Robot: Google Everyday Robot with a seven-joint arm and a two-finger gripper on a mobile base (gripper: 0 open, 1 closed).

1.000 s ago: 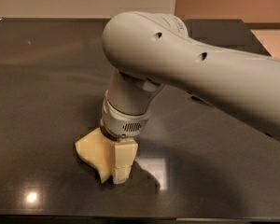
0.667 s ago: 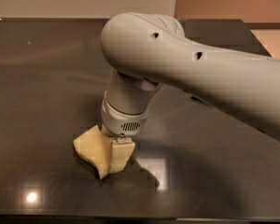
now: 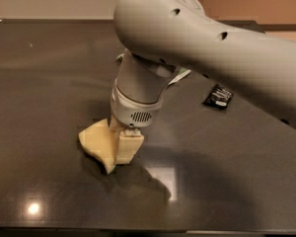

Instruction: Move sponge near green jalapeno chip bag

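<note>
Seeing loads of open table [image 3: 44, 83] running along the left side and the far-left corner. Finding the gripper [image 3: 119, 144] parked down low at front-centre, pinching the sponge [image 3: 94, 141] and blocking that patch. Dealing with the fat grey arm [image 3: 212, 48] sweeping in from the upper right, hiding most of the green jalapeno chip bag [image 3: 181, 75] behind it. Also spotting a small black packet [image 3: 218, 97] lying just right of the bag, with bare surface stretching in front.

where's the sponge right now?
Camera view, lower left of centre on the dark table: the sponge sits in the gripper, far from the black packet at upper right.
</note>
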